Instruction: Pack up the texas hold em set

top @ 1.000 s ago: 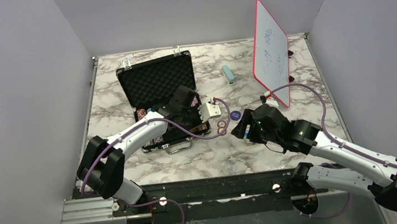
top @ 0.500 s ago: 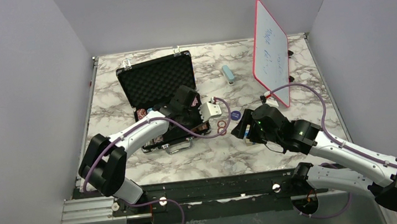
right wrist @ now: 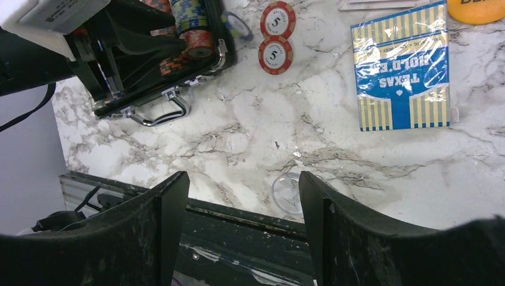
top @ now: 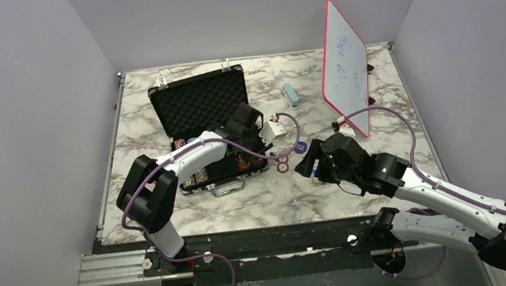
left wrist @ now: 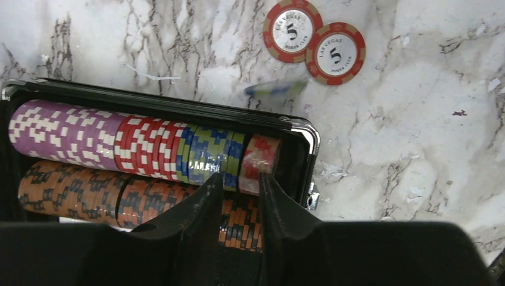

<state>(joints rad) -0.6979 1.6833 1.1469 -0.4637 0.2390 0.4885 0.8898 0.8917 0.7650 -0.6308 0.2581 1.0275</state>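
The black briefcase [top: 200, 104] lies open at the left, lid up, with rows of striped poker chips [left wrist: 143, 149] in its base. My left gripper [left wrist: 238, 179] hangs over the right end of the chip rows. Its jaws are slightly open with nothing between them, and a red chip stack [left wrist: 260, 162] leans just past the right fingertip. Two red "5" chips [left wrist: 314, 42] lie on the marble beyond the case, and a blurred blue-yellow chip [left wrist: 275, 89] shows near its rim. My right gripper [right wrist: 244, 196] is wide open and holds nothing. A blue card deck [right wrist: 404, 74] lies on the table ahead of it.
The red-framed whiteboard [top: 343, 66] stands at the back right, the pale blue block [top: 291, 95] beside it. A blue round button [top: 299, 147] lies right of the case and an orange one [right wrist: 476, 9] past the deck. The case handle [right wrist: 158, 113] faces the front edge.
The left arm has shifted slightly and stays over the case's right end. Its jaws have parted from shut, and the red chips now rest at the end of the row. The right arm is still.
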